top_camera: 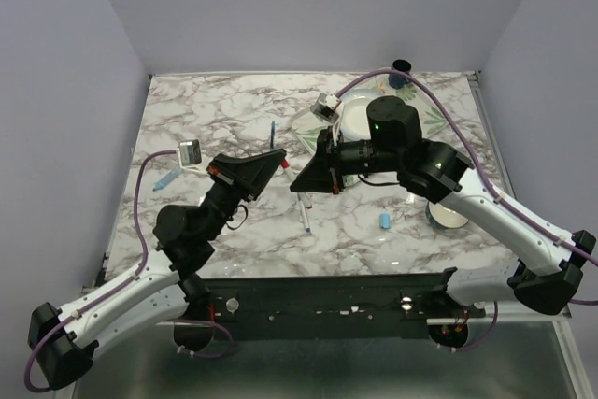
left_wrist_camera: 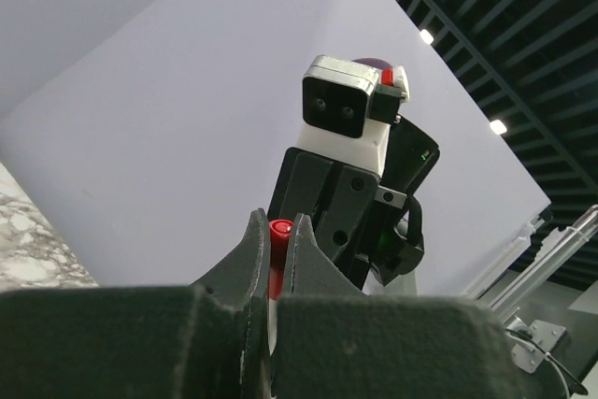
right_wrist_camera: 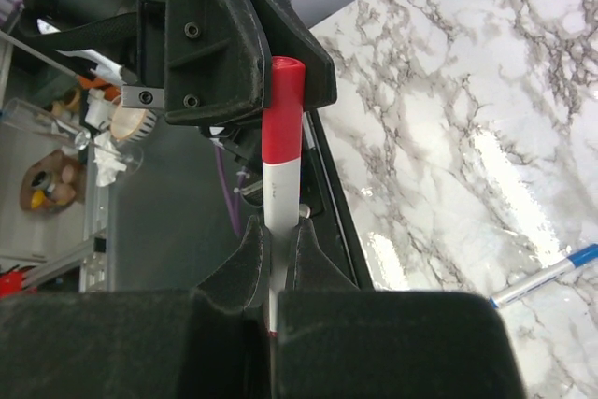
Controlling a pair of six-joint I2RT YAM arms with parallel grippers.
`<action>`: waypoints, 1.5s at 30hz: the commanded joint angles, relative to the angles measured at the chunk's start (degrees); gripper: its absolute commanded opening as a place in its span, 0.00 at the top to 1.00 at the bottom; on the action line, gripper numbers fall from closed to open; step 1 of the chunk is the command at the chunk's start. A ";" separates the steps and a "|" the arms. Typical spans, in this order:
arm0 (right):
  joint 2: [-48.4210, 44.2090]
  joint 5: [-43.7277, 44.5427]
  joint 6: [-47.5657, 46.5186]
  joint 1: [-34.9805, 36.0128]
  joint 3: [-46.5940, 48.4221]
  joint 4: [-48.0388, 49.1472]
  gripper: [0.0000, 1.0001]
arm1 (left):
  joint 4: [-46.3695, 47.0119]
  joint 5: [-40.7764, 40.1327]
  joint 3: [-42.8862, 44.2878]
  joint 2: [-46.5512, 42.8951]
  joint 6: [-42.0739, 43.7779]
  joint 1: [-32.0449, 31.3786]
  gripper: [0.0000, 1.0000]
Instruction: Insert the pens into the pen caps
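Note:
My right gripper [right_wrist_camera: 277, 231] is shut on a white-barrelled pen [right_wrist_camera: 278, 189] whose red end [right_wrist_camera: 284, 109] points up at my left gripper's fingers [right_wrist_camera: 234, 39]. My left gripper [left_wrist_camera: 278, 223] is shut on a red cap [left_wrist_camera: 279, 235], and the right wrist looms just behind it. In the top view the two grippers, left [top_camera: 282, 163] and right [top_camera: 297, 186], meet above the table's middle. The cap sits on the pen. A light blue thick pen [top_camera: 166, 178] lies at the left. Slim pens lie on the table, one behind the grippers [top_camera: 273, 133] and one in front [top_camera: 304, 212]. A light blue cap [top_camera: 384, 220] lies at the right.
A white bowl on a leaf-patterned plate [top_camera: 357, 119] stands behind the right arm. A dark mug [top_camera: 400, 68] is at the back edge. A white bowl stands under the right arm. The marble table [top_camera: 215, 109] has walls on three sides.

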 commanded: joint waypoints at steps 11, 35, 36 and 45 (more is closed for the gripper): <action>-0.46 14.55 -10.71 -4.84 5.86 35.52 0.99 | -24.89 20.50 -2.43 1.77 2.89 -11.23 1.00; 5.85 6.02 -7.62 -11.95 18.49 33.16 0.99 | -15.51 28.23 0.99 13.09 2.83 -16.24 1.00; 6.20 5.32 -7.88 -12.04 19.02 32.90 0.99 | -12.70 28.58 0.47 13.53 1.06 -16.24 1.00; -4.14 -0.66 -3.32 -12.05 -4.32 39.83 0.98 | -24.87 20.33 7.57 8.18 2.08 -10.36 1.00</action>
